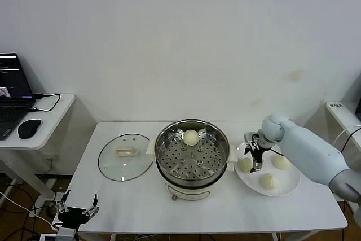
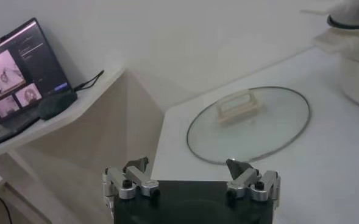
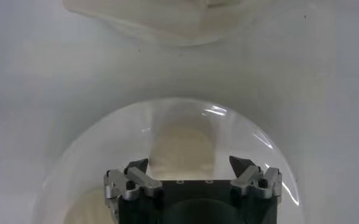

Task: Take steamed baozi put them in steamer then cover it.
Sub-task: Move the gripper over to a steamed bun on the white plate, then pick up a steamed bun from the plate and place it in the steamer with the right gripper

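Cream-white steamed baozi: one [image 1: 190, 137] sat on the perforated tray at the far side of the steamer [image 1: 192, 180], and three more [image 1: 269, 181] lay on the white plate [image 1: 287, 185] just to its right. Over the plate's near-steamer edge hung the right end effector [image 1: 255, 157], fingers spread and empty above a bun [image 3: 182, 149]. Left of the steamer, the cover [image 1: 125, 157] lay flat on the desk [image 1: 225, 210]. The left end effector [image 1: 77, 210], spread too, waited off the desk's front-left corner.
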You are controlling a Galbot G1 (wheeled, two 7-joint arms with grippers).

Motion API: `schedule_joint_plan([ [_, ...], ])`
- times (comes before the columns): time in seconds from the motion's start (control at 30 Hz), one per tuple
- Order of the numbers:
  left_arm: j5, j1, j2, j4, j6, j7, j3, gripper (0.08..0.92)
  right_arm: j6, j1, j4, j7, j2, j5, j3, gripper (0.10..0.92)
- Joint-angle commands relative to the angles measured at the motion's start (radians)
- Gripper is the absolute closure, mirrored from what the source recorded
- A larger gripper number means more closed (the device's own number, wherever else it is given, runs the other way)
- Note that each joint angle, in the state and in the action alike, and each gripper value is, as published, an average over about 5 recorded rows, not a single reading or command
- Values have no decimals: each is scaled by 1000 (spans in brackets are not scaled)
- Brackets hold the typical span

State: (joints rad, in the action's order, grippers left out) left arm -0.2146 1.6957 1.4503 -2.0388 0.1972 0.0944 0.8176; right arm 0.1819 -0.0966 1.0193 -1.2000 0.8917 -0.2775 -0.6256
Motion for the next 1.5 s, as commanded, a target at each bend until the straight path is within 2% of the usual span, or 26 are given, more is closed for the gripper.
schedule_joint_plan([
  [0.03, -1, 1, 0, 0, 0, 0, 1, 177, -6, -1, -18, 1, 9, -5, -2, 203],
  [0.3, -2, 1, 3, 0, 0, -1, -2, 177, -2, -6, -12, 1, -2, 4, 1, 211],
  [0.57, -3, 1, 5, -2, -1, -1, -3, 177, 1, -8, 0, -1, -9, 16, 5, 370],
  [0.9, 1, 0, 2, -3, -1, -2, 0, 177, 22, 50, 83, -32, -84, 80, -7, 389],
  [1.2, -2, -8, -6, -18, -1, -5, -4, 177, 68, 404, 245, -86, -181, 261, -221, 389],
  [1.5, 15, -6, -23, -48, -1, -3, 7, 177, 107, 735, 256, -111, -48, 440, -455, 389],
])
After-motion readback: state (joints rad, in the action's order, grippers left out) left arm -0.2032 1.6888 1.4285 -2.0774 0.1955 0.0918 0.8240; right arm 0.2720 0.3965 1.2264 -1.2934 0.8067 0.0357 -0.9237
